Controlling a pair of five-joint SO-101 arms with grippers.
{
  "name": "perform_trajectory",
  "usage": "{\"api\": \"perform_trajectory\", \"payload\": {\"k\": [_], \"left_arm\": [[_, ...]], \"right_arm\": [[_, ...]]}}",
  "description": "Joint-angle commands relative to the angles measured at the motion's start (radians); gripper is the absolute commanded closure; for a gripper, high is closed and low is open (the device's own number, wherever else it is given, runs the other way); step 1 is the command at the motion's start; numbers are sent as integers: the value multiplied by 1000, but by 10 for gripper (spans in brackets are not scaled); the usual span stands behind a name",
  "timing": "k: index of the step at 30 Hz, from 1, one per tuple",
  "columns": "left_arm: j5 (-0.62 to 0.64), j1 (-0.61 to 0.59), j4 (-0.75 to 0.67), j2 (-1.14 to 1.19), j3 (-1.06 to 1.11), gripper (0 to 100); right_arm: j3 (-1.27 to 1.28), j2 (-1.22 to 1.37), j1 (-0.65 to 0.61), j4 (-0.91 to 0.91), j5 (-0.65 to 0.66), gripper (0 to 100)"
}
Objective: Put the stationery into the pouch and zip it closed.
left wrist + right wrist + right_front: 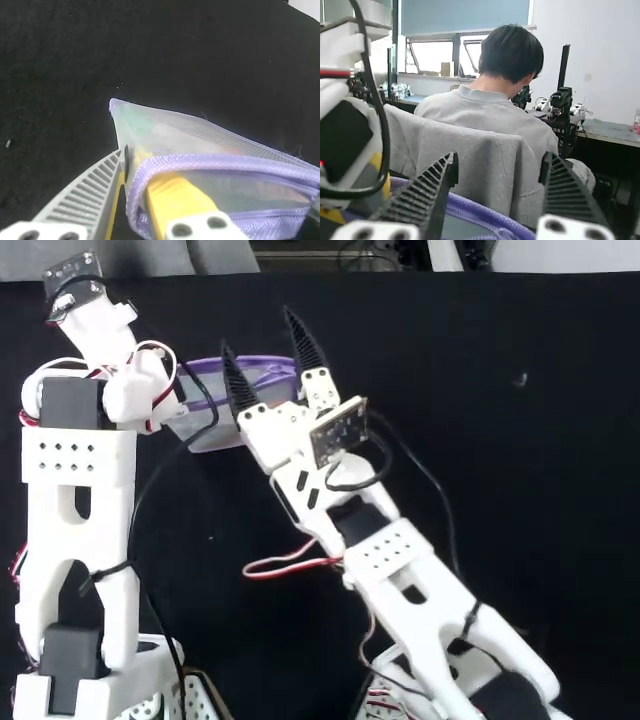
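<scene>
Black cloth covers the bench [520, 440] under both of my arms. My left gripper [178, 408] is clamped on one end of the pouch [212, 430]. From the left wrist, the grey finger [95, 185] presses on the outside of the mesh wall and the yellow finger [172, 192] sits inside the mouth, so the left gripper [135, 167] pinches the wall just under the purple zip band. From there the pouch [200, 145] stretches away from that gripper over the dark cloth. Blurred coloured shapes show through its clear mesh, but I cannot tell what they are.

From above, the purple rim gapes as an open oval, so the zip is not yet drawn shut.

My right gripper [257, 335] stands open beside it, its two black fingers spread wide and pointing up and away from my base. One finger crosses in front of the rim, and the other rises just past the pouch's far end. From the right wrist, the right gripper [500, 165] has the purple rim [480, 212] curving low between its fingers. I cannot tell whether either finger touches the pouch.
</scene>
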Motion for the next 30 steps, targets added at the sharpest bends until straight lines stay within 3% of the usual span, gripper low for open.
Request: {"api": "perform_trajectory", "payload": {"k": [1, 7, 12, 19, 25, 30], "left_arm": [[2, -7, -6, -26, -4, 970], [2, -7, -37, -26, 2, 970], [2, -8, -41, -26, -1, 970], [0, -47, -40, -26, -1, 970], [0, -65, -40, -26, -4, 970], [0, -64, -40, -26, -1, 970]], "right_arm": [[-90, -148, 15, 196, 64, 765], [-282, -407, 20, 796, 66, 769], [-275, -547, 44, 991, 103, 769], [-70, -616, 104, 970, 114, 769], [214, -615, 163, 680, 120, 769], [354, -615, 112, 531, 198, 769]]}}
